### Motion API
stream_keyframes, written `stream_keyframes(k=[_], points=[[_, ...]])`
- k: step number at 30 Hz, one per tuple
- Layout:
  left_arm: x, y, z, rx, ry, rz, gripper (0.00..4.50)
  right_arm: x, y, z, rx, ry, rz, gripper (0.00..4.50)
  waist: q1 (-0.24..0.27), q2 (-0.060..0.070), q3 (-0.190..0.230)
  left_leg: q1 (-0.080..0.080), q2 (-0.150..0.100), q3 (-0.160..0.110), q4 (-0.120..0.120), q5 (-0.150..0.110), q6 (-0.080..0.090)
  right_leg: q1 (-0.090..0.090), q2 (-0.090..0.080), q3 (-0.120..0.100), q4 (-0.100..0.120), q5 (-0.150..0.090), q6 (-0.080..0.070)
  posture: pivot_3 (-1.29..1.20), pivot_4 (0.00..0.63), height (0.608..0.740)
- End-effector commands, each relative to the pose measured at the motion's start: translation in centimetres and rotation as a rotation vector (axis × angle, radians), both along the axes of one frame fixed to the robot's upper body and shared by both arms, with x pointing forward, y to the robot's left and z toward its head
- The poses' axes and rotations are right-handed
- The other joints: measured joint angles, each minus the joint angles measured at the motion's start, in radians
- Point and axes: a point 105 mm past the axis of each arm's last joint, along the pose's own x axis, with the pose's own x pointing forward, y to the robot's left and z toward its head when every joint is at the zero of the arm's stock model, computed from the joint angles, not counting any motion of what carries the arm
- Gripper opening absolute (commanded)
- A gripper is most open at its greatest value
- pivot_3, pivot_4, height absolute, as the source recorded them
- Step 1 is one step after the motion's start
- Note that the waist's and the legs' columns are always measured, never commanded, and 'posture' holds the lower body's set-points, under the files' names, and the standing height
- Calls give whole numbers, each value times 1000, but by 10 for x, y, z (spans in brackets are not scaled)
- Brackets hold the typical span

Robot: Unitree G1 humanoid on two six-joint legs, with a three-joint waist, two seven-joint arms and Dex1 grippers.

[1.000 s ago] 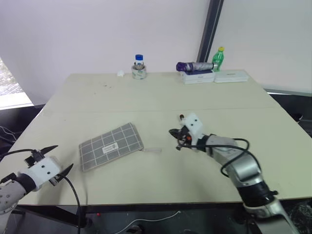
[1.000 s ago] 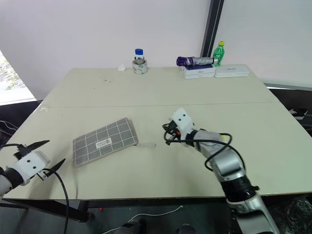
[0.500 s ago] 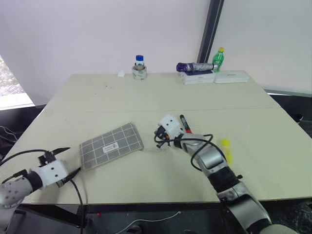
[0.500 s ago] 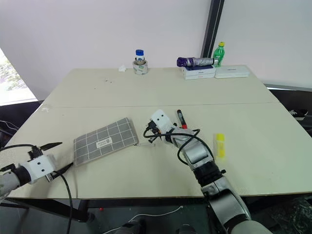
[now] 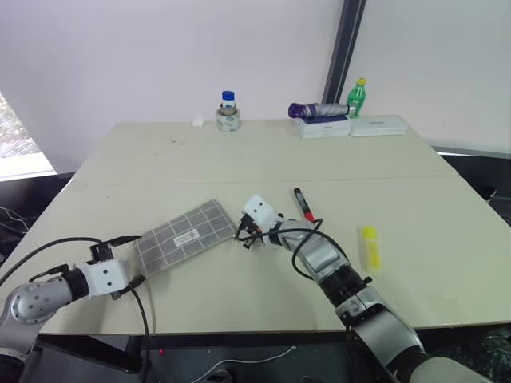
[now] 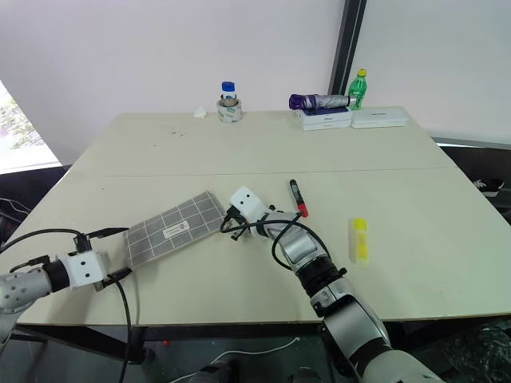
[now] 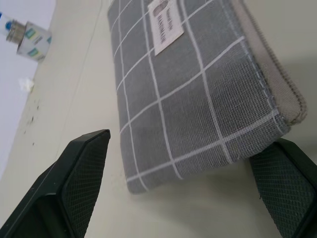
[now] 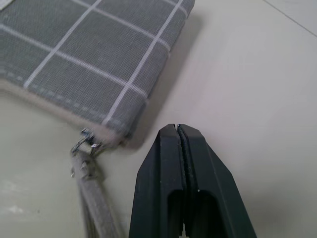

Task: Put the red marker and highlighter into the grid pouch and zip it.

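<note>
The grid pouch lies flat left of the table's middle, label up. Its pale zip pull trails off the right corner. My right gripper is shut and empty, its tips on the table just beside that corner and the pull. My left gripper is open, its two fingers on either side of the pouch's near left end. The red marker lies to the right of my right hand. Farther right lies the yellow highlighter.
Along the far edge stand a blue-capped jar on a tape roll, a purple folded umbrella on white boxes, and a green bottle. The table's front edge runs close behind both arms.
My right gripper slid left to the pouch's zip corner, uncovering the marker and highlighter. My left gripper moved right and forward until its fingers flank the pouch's near end.
</note>
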Motion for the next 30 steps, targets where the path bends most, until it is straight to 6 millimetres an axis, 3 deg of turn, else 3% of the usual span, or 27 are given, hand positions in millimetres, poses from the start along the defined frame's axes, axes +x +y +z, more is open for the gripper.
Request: stream_keyframes(k=[1, 11, 21, 24, 30], points=[[-4, -14, -17, 11, 75, -64, 4500, 2, 12, 19, 15, -66, 40, 51, 0, 0, 0, 0, 0, 0, 0, 0, 0, 0, 0, 0, 0, 0, 0, 0, 150, 736], [6, -40, -15, -18, 69, -139, 4500, 6, 8, 22, 14, -99, 39, 51, 0, 0, 0, 1, 0, 0, 0, 1, -1, 0, 0, 0, 2, 0, 0, 0, 150, 736], [8, -51, -10, -39, 63, -185, 4500, 8, 8, 22, 14, -109, 45, 51, -1, 0, 0, 1, 0, 0, 0, 1, -1, 0, 0, 0, 5, 0, 0, 0, 150, 736], [6, -53, -8, -61, 58, -199, 3203, 9, 7, 20, 9, -106, 40, 0, -3, 0, 0, 1, 0, 0, 0, 1, -1, 0, 0, 1, 5, 0, 0, 0, 150, 736], [1, -57, -1, -127, 55, -191, 15, 9, 6, 24, 21, -116, 35, 0, -19, 0, 0, 1, 0, -1, 0, 2, -2, 0, 0, 1, 8, 0, 0, 0, 150, 736]])
